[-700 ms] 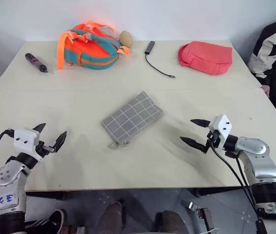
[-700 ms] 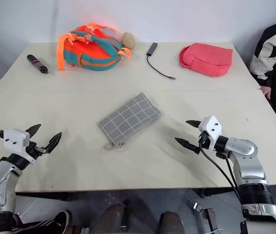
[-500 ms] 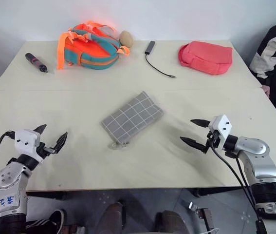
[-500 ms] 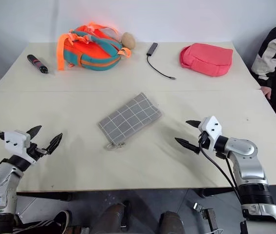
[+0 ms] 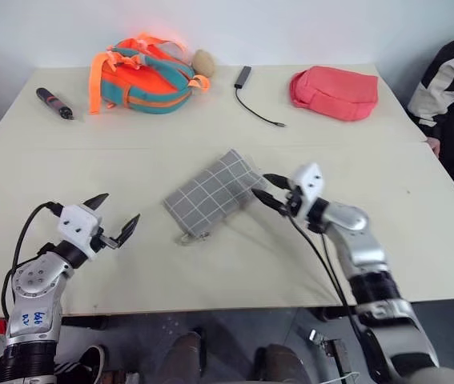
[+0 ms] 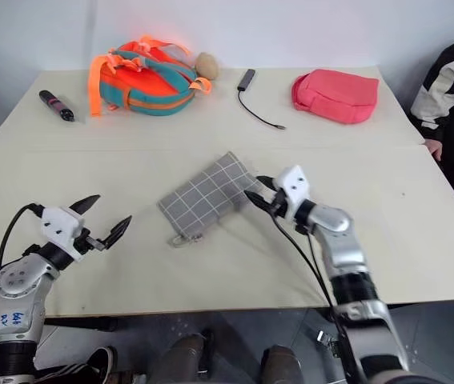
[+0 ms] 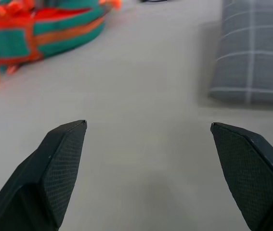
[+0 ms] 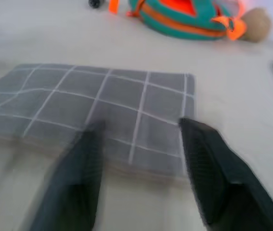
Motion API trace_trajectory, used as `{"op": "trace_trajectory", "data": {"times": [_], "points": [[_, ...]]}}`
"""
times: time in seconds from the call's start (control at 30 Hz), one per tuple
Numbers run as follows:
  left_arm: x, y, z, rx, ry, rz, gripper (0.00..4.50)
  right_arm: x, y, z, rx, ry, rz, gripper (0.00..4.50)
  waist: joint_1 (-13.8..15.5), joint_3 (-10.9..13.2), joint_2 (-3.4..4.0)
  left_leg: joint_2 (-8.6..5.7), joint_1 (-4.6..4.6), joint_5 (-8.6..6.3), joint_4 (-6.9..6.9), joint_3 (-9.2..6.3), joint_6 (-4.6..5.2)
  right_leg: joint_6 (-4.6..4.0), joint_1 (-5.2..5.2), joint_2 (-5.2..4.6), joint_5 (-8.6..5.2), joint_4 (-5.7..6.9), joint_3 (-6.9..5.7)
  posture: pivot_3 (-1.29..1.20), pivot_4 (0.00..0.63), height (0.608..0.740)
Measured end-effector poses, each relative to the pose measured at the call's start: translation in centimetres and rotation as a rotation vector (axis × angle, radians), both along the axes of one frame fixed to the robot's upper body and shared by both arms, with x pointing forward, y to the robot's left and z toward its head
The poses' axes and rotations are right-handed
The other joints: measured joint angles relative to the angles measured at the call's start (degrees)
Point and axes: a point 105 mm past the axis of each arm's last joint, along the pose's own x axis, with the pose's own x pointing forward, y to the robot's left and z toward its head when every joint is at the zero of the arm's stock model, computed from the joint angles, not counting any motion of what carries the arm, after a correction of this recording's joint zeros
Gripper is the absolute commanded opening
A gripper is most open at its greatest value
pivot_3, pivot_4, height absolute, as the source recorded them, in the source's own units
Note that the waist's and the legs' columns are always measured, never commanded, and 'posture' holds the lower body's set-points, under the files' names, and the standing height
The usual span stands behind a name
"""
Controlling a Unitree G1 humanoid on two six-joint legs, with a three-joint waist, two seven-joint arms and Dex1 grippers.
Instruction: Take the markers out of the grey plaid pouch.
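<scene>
The grey plaid pouch (image 5: 210,192) lies flat and slanted at the middle of the table, its zip pull at the near corner. The markers are hidden. My right gripper (image 5: 262,186) is open, its fingertips at the pouch's right-hand corner, one above the other. In the right wrist view the pouch (image 8: 102,110) lies just past the two spread fingers (image 8: 208,163). My left gripper (image 5: 119,207) is wide open over bare table, well to the left of the pouch, with nothing between its fingers. The pouch's edge (image 7: 252,53) also appears in the left wrist view.
At the back of the table are an orange-and-teal backpack (image 5: 142,72), a black pen-like tool (image 5: 54,102), a black cable with an adapter (image 5: 251,96) and a pink pouch (image 5: 335,92). A person in a striped sleeve (image 5: 451,96) sits at the right edge.
My right gripper has swung left across the table to the pouch's right corner, and its fingers stand closer together. My left gripper has shifted a little toward the pouch.
</scene>
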Motion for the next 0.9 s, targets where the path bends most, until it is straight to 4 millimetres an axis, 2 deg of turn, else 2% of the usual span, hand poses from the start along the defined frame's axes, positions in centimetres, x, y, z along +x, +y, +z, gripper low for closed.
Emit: {"op": "trace_trajectory", "data": {"times": [0.13, 0.2, 0.33, 0.37, 0.67, 0.9], "points": [[0.1, -2.4, 0.3, 0.129, -0.072, -0.101, 4.37, 2.7, 1.2, 1.3, -0.029, -0.064, -0.115, 0.05, -0.19, -0.03, -0.05, 0.01, 0.00, 0.03, -0.10, 0.03, -0.02, -0.01, -0.12, 0.01, 0.01, 0.07, 0.09, 0.00, 0.150, 0.740], [0.1, -3.0, 0.2, 0.178, -0.092, -0.134, 4.37, 3.4, 1.2, 0.9, -0.060, -0.069, -0.158, 0.05, -0.21, -0.05, -0.07, 0.03, 0.00, 0.04, -0.14, 0.06, -0.03, -0.01, -0.15, 0.02, 0.01, 0.08, 0.09, 0.00, 0.150, 0.740], [-0.2, -3.4, 0.0, 0.318, -0.129, -0.187, 4.37, 3.8, 1.1, -2.4, -0.206, -0.034, -0.188, 0.05, -0.52, -0.04, -0.07, 0.07, -0.01, 0.06, -0.20, 0.12, -0.04, -0.04, -0.30, 0.03, 0.02, 0.12, 0.18, 0.00, 0.150, 0.740], [-0.3, -3.6, 0.0, 0.351, -0.144, -0.201, 4.37, 3.8, 1.2, -2.7, -0.223, -0.040, -0.186, 0.05, -0.62, -0.04, -0.07, 0.08, -0.01, 0.06, -0.20, 0.13, -0.03, -0.04, -0.31, 0.03, 0.02, 0.13, 0.21, 0.00, 0.150, 0.740], [-1.3, -5.2, -1.2, 0.544, -0.219, -0.330, 4.37, 3.7, 1.6, -2.7, -0.254, -0.056, -0.164, 0.05, -0.97, -0.08, -0.13, 0.15, 0.02, 0.07, -0.19, 0.10, -0.04, -0.07, -0.35, 0.06, 0.04, 0.21, 0.24, 0.00, 0.150, 0.740], [0.9, -5.6, -0.8, 0.576, -0.270, -0.289, 4.37, 3.4, 1.5, -2.9, -0.242, -0.048, -0.142, 0.05, -0.88, -0.09, -0.14, 0.17, 0.08, 0.07, -0.15, 0.10, -0.04, -0.07, -0.39, 0.04, 0.04, 0.49, 0.22, 0.00, 0.150, 0.740]]}}
